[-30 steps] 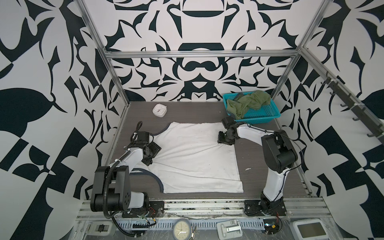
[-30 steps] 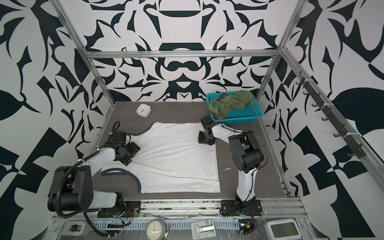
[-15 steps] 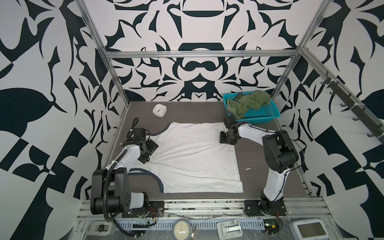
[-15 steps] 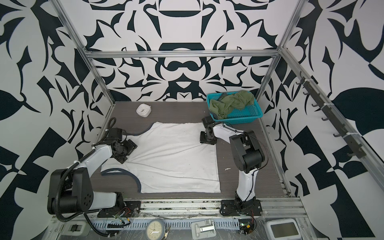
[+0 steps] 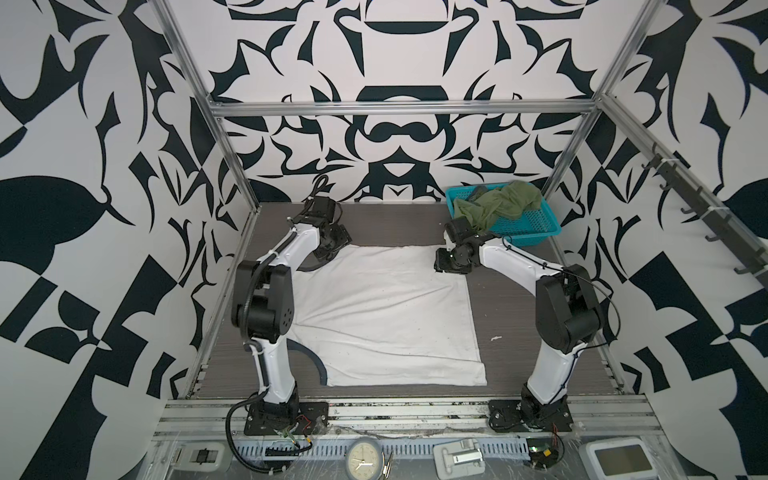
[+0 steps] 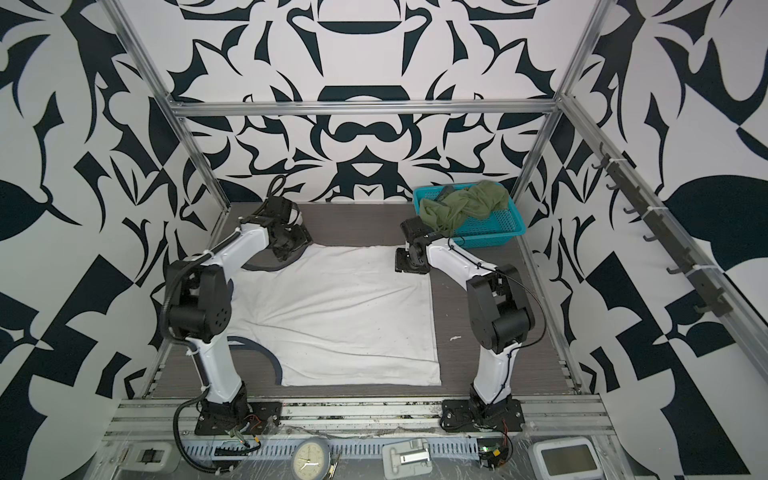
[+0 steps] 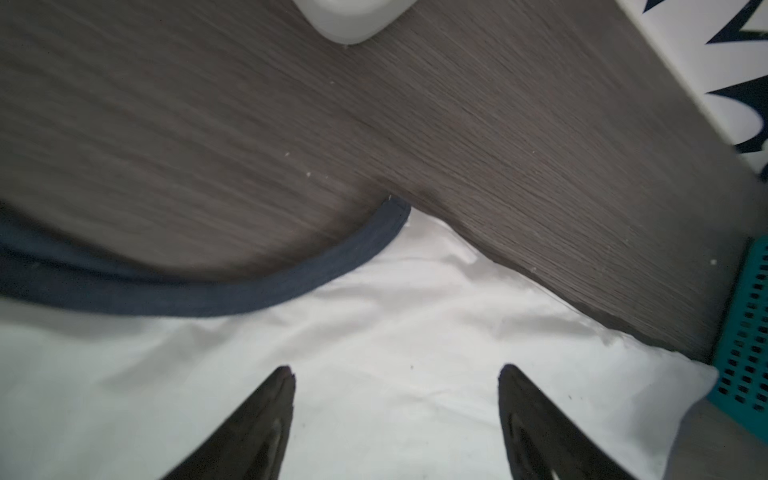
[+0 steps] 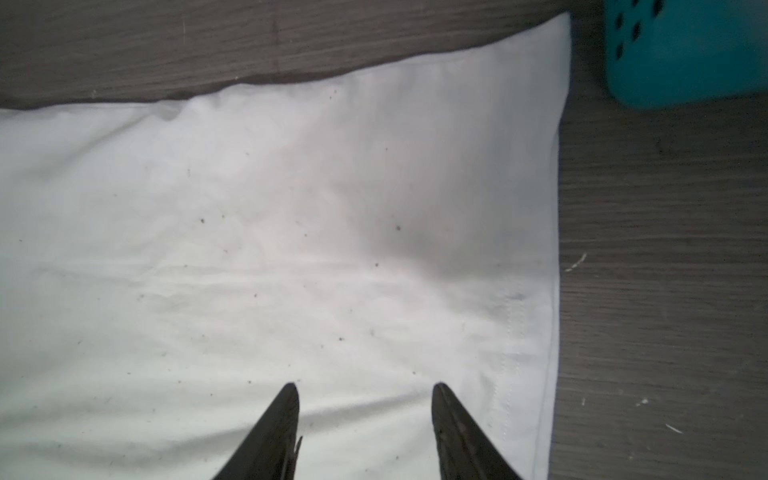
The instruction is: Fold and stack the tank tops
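White tank top (image 5: 386, 316) lies flat on the counter (image 5: 507, 307) in both top views. Hem edge runs straight down its right side, with a bare counter strip beyond it. Another bare strip runs behind the top's far edge. Far hem corner sits just beside the teal basket (image 5: 536, 232). Olive tank top (image 5: 498, 203) is bunched in that basket, draped over the rim nearest the white top. Left tool (image 7: 395, 370): jaws apart over white cloth by the navy trim (image 7: 249, 299), nothing between. Right tool (image 8: 365, 386): jaws apart over cloth near the hem, nothing clamped.
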